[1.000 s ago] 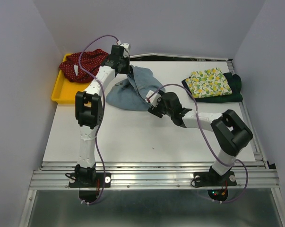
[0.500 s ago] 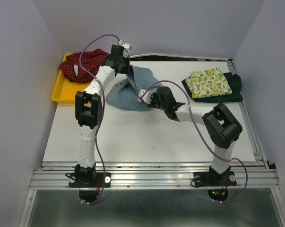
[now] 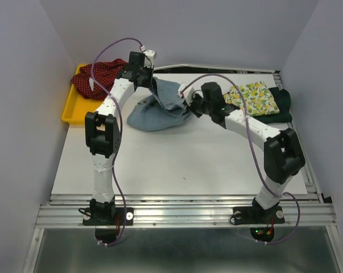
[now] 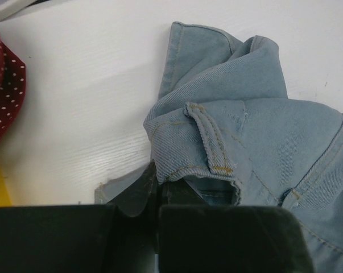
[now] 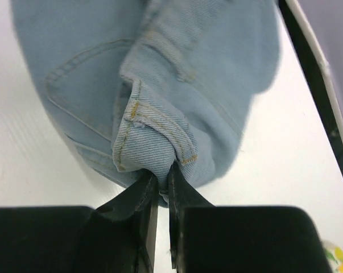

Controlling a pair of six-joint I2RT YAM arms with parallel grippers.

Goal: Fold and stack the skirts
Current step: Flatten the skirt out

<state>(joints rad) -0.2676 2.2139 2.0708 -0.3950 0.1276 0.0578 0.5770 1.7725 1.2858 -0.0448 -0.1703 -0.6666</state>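
The light-blue denim skirt [image 3: 160, 105] lies bunched at the back middle of the white table [image 3: 177, 159], lifted at two points. My left gripper [image 3: 150, 79] is shut on its waistband edge [image 4: 182, 156] at the skirt's upper left. On the skirt's right side my right gripper [image 3: 189, 101] is shut on a pinched fold of the waistband [image 5: 154, 142]. A red white-dotted skirt [image 3: 103, 74] is heaped in the yellow tray [image 3: 71, 108]. The lemon-print skirt [image 3: 252, 98] lies folded on the dark green skirt [image 3: 279, 108] at the back right.
The yellow tray sits at the table's back left corner, against the left wall. A metal rail [image 3: 182, 205] runs along the near edge by the arm bases. Grey walls close in the left, right and back sides.
My right gripper moved from the table's middle up to the denim skirt's right side, closed on a fold and lifted it back. The left gripper kept its hold, shifting slightly back.
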